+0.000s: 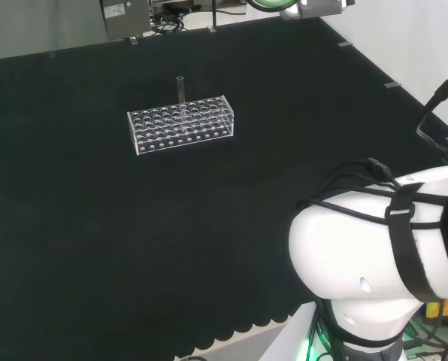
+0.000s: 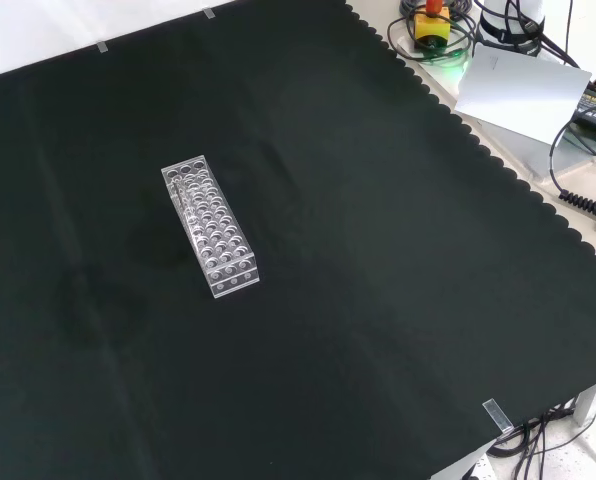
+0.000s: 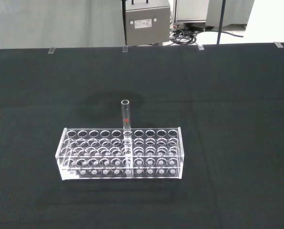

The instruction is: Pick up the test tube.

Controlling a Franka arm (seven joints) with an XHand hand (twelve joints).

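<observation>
Nearest to the arm's base in the head view, a large white arm link (image 1: 382, 248) wrapped with black cables and straps is occupying the lower right corner. The state of the hand cannot be told from these pictures.

Beyond the link, the black cloth (image 1: 96, 248) is covering the bench out to its taped far edge. A clear plastic rack (image 1: 181, 124) with rows of round holes is sitting on the cloth, well apart from the arm link. A single clear test tube (image 1: 180, 88) is standing upright in the rack, its open top rising above the rack's upper plate.

The wrist view is showing the tube (image 3: 126, 125) most plainly: it is seated in a hole near the middle of the rack's (image 3: 121, 153) length, in a row away from the camera, with a small red mark just below its rim. The front view is looking down on the rack (image 2: 210, 226), so the tube is hard to make out there; a yellow box with a red button (image 2: 431, 22) is lying past the cloth's scalloped edge.

Farthest off in the wrist view, a grey metal unit (image 3: 146, 21) is carrying a small white label, too small to read
</observation>
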